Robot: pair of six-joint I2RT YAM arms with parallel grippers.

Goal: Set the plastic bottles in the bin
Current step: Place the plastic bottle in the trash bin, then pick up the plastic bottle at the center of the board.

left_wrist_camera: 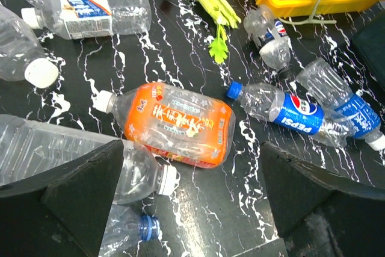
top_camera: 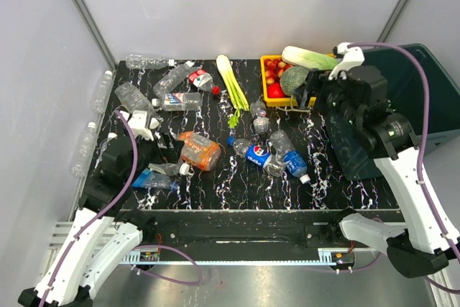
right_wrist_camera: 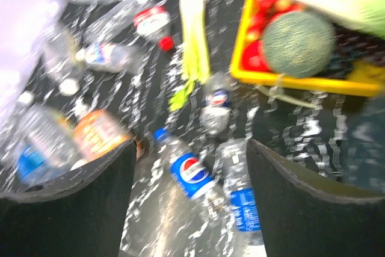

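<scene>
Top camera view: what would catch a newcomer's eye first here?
The bright orange bottle lying left of centre on the black marbled table jumps out, among scattered clear bottles. Next comes the yellow tray at the back of the table, with a round green melon in it. The dark bin stands on the table's right end.

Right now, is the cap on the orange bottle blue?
No, the orange bottle lies on its side in the left wrist view, and its cap is white.
</scene>
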